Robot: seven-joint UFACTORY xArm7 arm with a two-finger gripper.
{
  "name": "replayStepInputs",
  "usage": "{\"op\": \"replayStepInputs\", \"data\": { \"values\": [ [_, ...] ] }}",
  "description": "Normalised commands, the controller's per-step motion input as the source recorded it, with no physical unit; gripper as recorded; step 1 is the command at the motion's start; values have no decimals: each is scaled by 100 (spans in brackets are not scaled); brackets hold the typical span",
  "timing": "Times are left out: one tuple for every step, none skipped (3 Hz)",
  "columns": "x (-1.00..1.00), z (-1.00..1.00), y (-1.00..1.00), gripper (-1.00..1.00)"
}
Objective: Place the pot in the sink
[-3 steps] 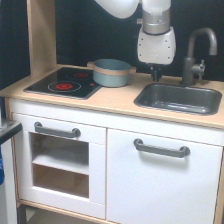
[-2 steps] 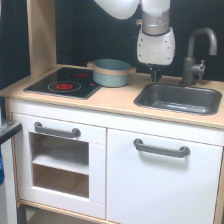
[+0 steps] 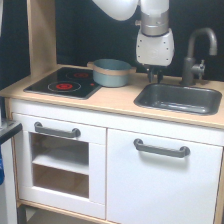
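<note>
My claw (image 3: 154,76) hangs w/ its dark fingertips pointing down over the sink's (image 3: 178,98) back-left rim; nothing is held, and I can't tell how far apart the fingers are. The pot (image 3: 111,72) sits upright on the wooden counter (image 3: 115,98), touching the black stovetop's (image 3: 65,82) back-right corner, just left of my claw in the exterior view. A grey faucet (image 3: 196,55) stands behind the sink.

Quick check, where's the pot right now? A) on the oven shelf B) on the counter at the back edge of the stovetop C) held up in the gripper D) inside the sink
B: the pot sits on the countertop by the stovetop, apart from the gripper and outside the sink.
</note>
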Motion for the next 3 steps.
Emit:
{"op": "replayStepInputs", "data": {
  "values": [
    [-2,40,-7,100],
    [-20,52,-8,100],
    [-23,53,-9,100]
  ]
}}
